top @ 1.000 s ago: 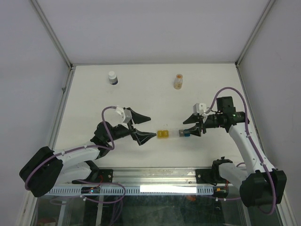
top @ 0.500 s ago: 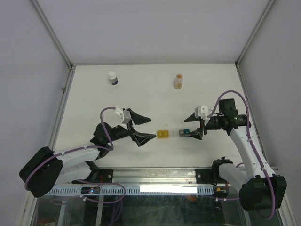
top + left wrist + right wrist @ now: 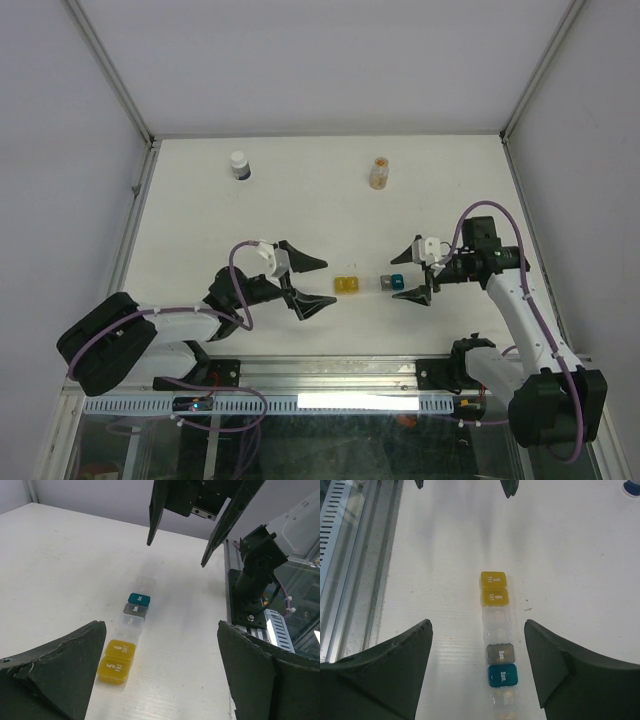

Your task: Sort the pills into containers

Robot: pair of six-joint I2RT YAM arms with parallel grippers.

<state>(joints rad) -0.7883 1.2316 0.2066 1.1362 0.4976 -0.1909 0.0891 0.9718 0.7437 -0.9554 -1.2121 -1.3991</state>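
pill-box strip (image 3: pixel 370 284) between arms, probably one end each: left gripper (image 3: pixel 327 282) wide open facing yellow compartment (image 3: pixel 347 285); right gripper (image 3: pixel 397 278) open astride teal compartment (image 3: pixel 396 283), empty.

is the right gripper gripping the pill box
No, the right gripper stands open, well clear of the pill box lying between its jaws.

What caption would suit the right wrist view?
Pill strip, yellow to teal, framed by the open right gripper.

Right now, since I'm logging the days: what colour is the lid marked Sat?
Yellow. The Sat lid shows best in the right wrist view.
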